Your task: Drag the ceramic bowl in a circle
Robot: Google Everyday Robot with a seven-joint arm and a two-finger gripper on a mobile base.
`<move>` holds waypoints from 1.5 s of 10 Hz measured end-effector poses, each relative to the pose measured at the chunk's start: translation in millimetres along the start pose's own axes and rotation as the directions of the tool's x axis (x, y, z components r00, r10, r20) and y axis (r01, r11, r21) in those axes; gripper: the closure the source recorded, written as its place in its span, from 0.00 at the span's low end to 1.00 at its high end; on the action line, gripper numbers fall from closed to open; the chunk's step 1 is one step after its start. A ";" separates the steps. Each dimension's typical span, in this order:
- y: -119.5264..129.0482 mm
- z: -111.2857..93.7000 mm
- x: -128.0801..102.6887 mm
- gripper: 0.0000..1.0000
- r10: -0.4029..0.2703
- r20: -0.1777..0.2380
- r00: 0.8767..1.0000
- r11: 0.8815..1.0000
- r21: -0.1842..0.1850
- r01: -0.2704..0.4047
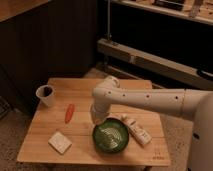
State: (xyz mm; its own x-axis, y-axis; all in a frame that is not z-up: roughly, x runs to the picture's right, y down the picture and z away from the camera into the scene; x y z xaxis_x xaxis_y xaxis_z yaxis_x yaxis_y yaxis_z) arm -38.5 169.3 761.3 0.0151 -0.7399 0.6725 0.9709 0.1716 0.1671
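Now, ceramic bowl (pixel 110 136): sits upright on the wooden table (pixel 80 95), toward the front edge and a little right of the middle.
Gripper (pixel 98 118): hangs at the bowl's back-left rim, at the end of the white arm (pixel 150 100) that reaches in from the right; whether it touches the rim is too dim to be sure.
Gripper state: cannot tell whether it is wide, narrow, or holding the rim.
Risk at the rim: if the hold is light, the glossy bowl may slip free mid-drag; if it presses on one side only, the far side could lift and the bowl tip.
Risk to the right: the white packet (pixel 136 130) lies just beside the bowl, so a circle swept that way would likely shove it along.
Risk at the front: the bowl is near the table edge, so a wide loop toward the front could carry it off.
Risk further out: the white block (pixel 60 142) and the orange carrot (pixel 69 113) lie to the left, near enough for a generous circle to clip them; the white cup (pixel 45 95) stands well apart.
Facing: the bowl's opening faces straight up, base flat on the wood.
Long axis: none, since the bowl is round and any drag direction suits it equally.
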 end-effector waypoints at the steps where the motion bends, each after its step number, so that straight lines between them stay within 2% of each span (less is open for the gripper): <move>1: 12.5 -2.8 -6.6 0.20 0.010 0.019 1.000 1.000 0.001 -0.010; 3: 25.1 -7.3 -19.2 0.20 0.015 0.051 0.999 1.000 -0.002 -0.015; 6: 11.4 0.9 -27.7 0.20 -0.020 0.093 0.995 1.000 -0.018 0.022; 8: -9.1 10.5 -35.4 0.20 -0.067 0.099 0.993 0.996 -0.057 0.073; 9: -16.2 16.2 -35.8 0.20 -0.089 0.098 0.991 0.991 -0.089 0.098; 12: -20.2 30.0 -31.7 0.20 -0.106 0.085 0.991 0.979 -0.166 0.119; 13: -18.6 36.2 -28.2 0.20 -0.107 0.084 0.991 0.976 -0.181 0.121; 15: -17.2 45.0 -24.4 0.20 -0.104 0.092 0.990 0.975 -0.186 0.120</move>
State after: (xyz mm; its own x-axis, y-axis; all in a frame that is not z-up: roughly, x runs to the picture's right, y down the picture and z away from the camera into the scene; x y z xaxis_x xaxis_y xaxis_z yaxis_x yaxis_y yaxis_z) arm -66.3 213.6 774.4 -0.1084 -0.6908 0.7149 0.9931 -0.0428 0.1093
